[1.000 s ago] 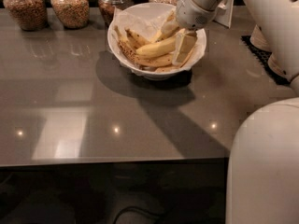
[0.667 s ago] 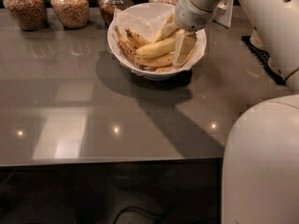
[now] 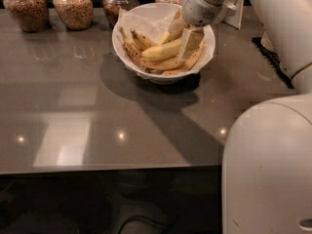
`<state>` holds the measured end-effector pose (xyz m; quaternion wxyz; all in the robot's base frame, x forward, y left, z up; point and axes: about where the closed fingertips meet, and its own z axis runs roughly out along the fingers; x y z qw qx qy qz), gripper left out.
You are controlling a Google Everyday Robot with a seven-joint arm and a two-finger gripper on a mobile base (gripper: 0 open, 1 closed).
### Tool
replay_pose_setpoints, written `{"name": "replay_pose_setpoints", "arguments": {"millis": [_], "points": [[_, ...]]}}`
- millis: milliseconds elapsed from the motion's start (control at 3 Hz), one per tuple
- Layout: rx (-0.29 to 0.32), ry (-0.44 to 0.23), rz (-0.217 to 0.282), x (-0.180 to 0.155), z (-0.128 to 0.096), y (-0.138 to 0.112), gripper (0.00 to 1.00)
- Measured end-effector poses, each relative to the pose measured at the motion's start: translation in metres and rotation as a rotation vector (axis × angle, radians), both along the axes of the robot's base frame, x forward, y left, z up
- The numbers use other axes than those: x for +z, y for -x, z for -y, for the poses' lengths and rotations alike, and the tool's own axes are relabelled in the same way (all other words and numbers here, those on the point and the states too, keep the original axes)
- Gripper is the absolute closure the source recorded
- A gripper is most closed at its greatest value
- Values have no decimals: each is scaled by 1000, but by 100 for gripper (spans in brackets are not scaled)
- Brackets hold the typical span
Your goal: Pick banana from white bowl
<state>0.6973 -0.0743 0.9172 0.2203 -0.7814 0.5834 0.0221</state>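
Half done, I judge: the claw [image 3: 184,37] is down in the white bowl [image 3: 146,18] on the counter [image 3: 97,111], at the right end of the banana [image 3: 163,50] lying inside. Whether it grips, I cannot tell; lifting remains.

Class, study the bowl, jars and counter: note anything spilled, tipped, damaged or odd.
Nothing stands out. The banana lies in the white bowl, the jars stand upright behind it, the counter shows no spill, and the gripper sits over the banana's right end.

White arm [image 3: 275,28] reaching from top right, pincer [image 3: 184,35] top centre, pointing down
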Motion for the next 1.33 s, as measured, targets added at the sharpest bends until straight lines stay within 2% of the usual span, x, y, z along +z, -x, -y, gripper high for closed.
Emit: {"name": "replay_pose_setpoints", "arguments": {"millis": [1000,1333], "points": [[-3,9,-12,-4,-7,-9,42],[-2,18,-20,-7,-6,-9,60]]}}
